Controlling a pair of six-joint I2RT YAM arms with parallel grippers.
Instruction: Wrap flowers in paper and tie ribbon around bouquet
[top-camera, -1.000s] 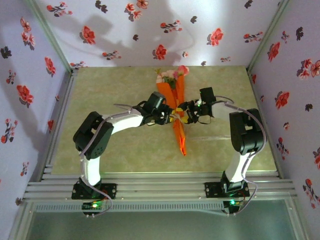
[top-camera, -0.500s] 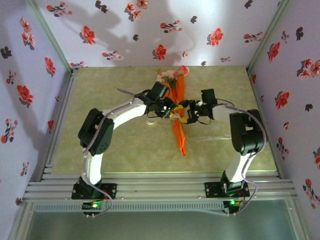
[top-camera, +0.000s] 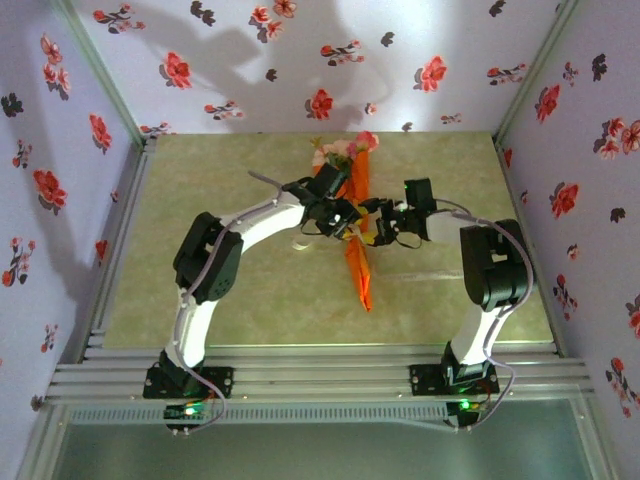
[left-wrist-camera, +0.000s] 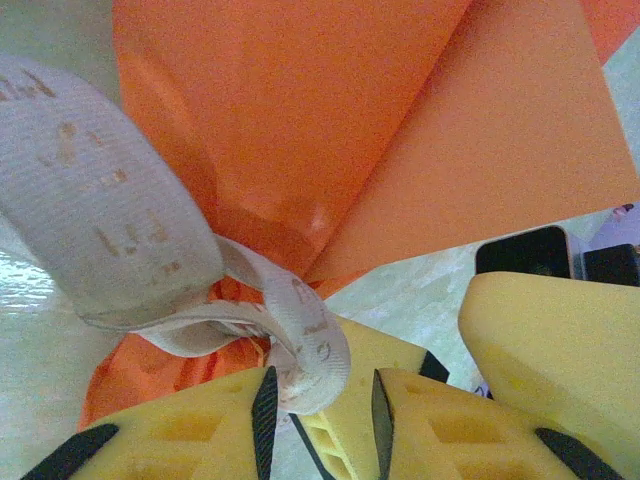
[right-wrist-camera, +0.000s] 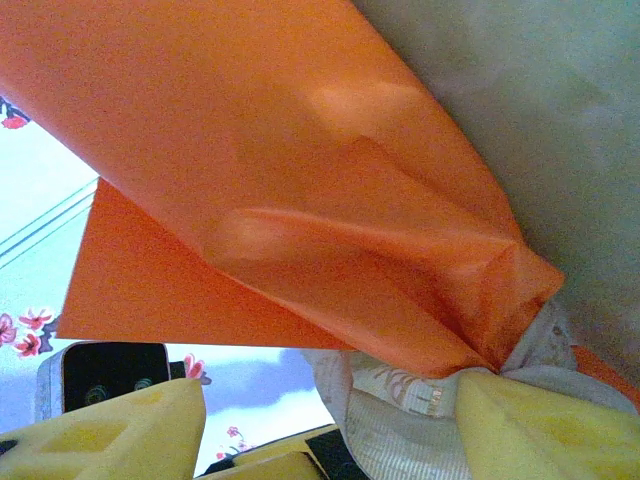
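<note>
The paper (left-wrist-camera: 330, 130) is a thin orange sheet, smooth with a faint sheen, creased where it bunches. The ribbon (left-wrist-camera: 120, 230) is matt cream woven cloth with a fine ribbed texture and faded print. The left gripper (left-wrist-camera: 320, 420) has matt yellow plastic fingers (left-wrist-camera: 190, 430) with black pads; the table (top-camera: 220, 180) looks glossy, marbled green.

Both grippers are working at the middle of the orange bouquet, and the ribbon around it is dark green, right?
Not quite: the ribbon is cream-white, not dark green, as the left wrist view shows it looped around the pinched orange paper. The rest holds: in the top view the left gripper and right gripper meet at the middle of the bouquet.
</note>
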